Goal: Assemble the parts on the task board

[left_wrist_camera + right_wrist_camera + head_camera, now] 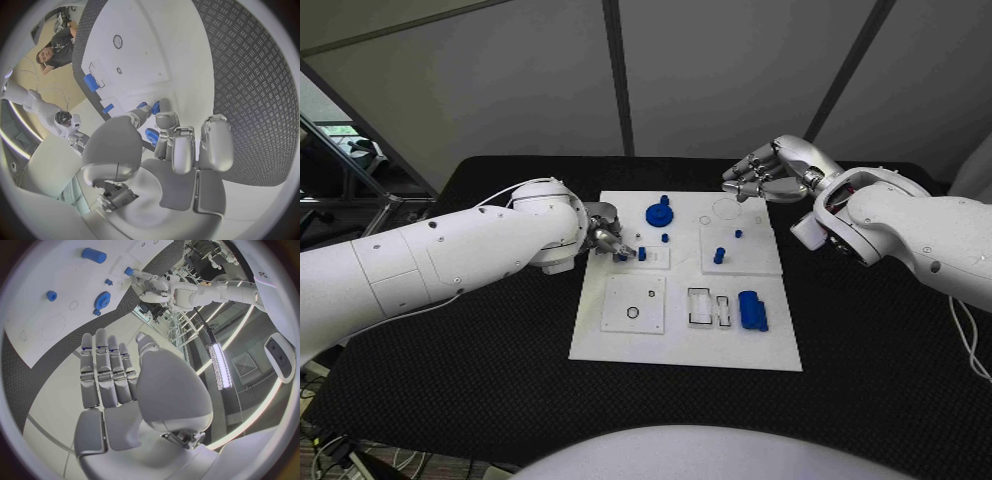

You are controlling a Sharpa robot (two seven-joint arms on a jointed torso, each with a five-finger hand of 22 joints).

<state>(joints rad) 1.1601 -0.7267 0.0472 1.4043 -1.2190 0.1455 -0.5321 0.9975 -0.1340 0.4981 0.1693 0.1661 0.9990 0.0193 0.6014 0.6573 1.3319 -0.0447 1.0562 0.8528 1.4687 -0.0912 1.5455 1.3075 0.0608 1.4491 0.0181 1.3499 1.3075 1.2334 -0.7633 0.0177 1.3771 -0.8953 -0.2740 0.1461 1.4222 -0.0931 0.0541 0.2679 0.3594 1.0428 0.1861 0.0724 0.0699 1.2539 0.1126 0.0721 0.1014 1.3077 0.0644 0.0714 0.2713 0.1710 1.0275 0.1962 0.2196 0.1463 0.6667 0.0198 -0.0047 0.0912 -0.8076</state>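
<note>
The white task board point(687, 345) lies mid-table. My left hand point(606, 240) sits at its left edge, and thumb and fingertips point(164, 106) hover over a small blue part point(642, 254) point(155, 107) that stands on the board's upper left panel. Another blue piece point(152, 136) shows under the fingers. A blue gear point(659, 212) point(102, 299) lies at the far side, with a small blue piece point(665, 238) beside it. Further right are a blue peg point(720, 255) and a blue cylinder point(751, 310) point(92, 81). My right hand point(759, 180) point(106, 370) hovers over the far right corner, fingers extended, holding nothing.
The board has round holes point(633, 312) in its near left panel and rectangular slots point(710, 308) beside the cylinder. Black table point(877, 340) surrounds the board. Grey partition walls stand behind the table.
</note>
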